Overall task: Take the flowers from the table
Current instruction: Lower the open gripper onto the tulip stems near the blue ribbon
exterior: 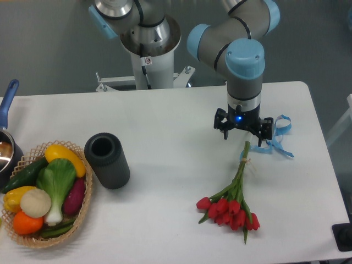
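The flowers (230, 209), a small bunch of red tulips with green stems, lie on the white table (165, 115) at the right front. Their red heads point toward the front edge and the stem ends point toward the back. My gripper (244, 132) hangs over the stem tips, pointing down. Its fingers are spread wide, open, with nothing between them. I cannot tell how high it is above the stems.
A thin light-blue ribbon (279, 137) lies just right of the gripper. A dark grey cylinder (106, 160) lies left of centre. A wicker basket (84, 206) of vegetables sits at the front left, with a blue-handled pot (6, 140) behind it.
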